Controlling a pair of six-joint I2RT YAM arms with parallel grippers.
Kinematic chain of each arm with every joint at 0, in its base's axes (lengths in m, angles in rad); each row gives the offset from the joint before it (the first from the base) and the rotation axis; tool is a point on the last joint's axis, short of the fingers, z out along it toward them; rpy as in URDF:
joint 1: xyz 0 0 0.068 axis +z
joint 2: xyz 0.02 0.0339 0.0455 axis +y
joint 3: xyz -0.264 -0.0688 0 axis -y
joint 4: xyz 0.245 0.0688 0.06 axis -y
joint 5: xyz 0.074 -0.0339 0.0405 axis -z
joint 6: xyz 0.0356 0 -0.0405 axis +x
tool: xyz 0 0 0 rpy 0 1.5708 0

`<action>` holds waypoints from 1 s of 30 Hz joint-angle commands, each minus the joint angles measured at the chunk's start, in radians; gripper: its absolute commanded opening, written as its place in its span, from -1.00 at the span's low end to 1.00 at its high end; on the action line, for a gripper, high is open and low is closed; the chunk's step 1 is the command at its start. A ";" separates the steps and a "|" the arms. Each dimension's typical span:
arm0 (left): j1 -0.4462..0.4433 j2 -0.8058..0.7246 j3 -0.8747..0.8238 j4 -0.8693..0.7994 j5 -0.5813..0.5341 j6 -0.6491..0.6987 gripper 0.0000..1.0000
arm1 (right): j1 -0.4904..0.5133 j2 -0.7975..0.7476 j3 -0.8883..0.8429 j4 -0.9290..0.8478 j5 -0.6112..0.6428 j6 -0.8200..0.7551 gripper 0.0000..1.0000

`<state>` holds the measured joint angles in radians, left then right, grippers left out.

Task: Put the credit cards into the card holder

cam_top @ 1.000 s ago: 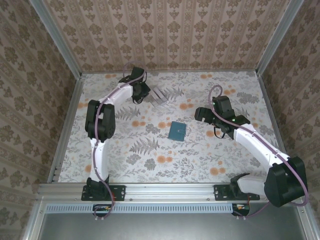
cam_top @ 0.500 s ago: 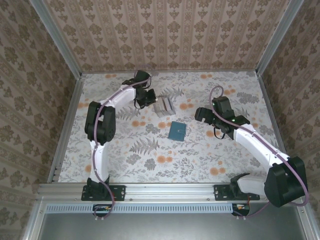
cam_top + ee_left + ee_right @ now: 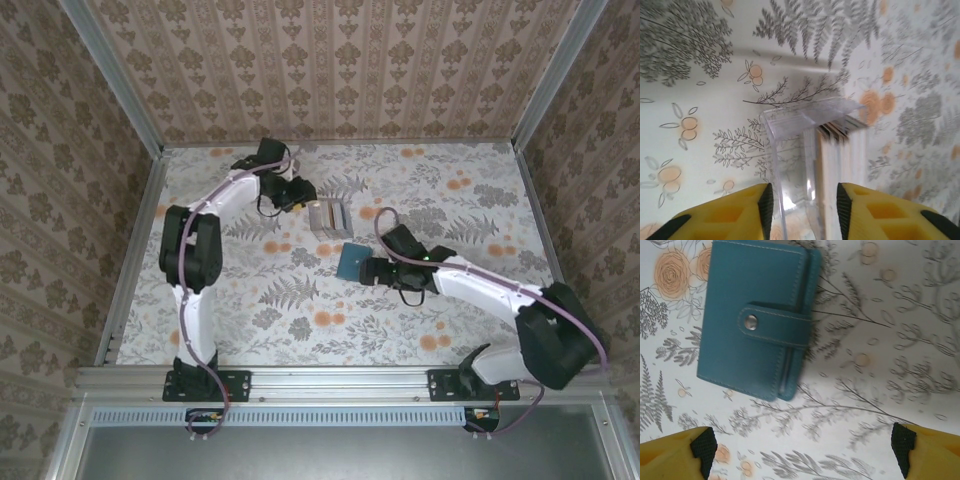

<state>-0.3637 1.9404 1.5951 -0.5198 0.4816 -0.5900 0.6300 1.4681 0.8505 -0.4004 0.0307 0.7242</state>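
Hanging wide open, the right gripper (image 3: 802, 452) is held over the table with nothing gripped. The closed card holder (image 3: 755, 325) is seen just ahead of its left finger. The left gripper (image 3: 804, 210) is partly open beside a clear case (image 3: 790, 125), with the credit cards (image 3: 840, 150) stood inside. It's not actually pinched, tbh.

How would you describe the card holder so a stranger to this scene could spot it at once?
Look at the middle of the flowered table, beside the right gripper. The card holder lies flat there, closed. Unlike the clear case of pale cards behind it, it is teal with a snap strap.
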 commanded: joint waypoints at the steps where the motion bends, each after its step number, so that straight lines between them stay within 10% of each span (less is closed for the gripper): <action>1: 0.021 -0.201 -0.098 0.050 -0.023 0.013 0.06 | 0.055 0.094 0.112 -0.044 0.125 0.087 0.92; 5: 0.063 -0.407 -0.275 0.026 -0.060 0.045 0.28 | 0.151 0.252 0.279 -0.186 0.331 0.136 0.99; 19: 0.107 -0.964 -0.846 0.079 -0.017 0.085 0.38 | 0.176 0.457 0.400 -0.295 0.471 0.142 0.96; 30: -0.053 -0.875 -0.948 0.248 0.020 -0.011 0.31 | 0.134 0.335 0.262 -0.070 0.334 -0.069 0.18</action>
<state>-0.3882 1.0367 0.6430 -0.3439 0.4778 -0.5762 0.7715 1.8523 1.1328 -0.5301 0.3870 0.7513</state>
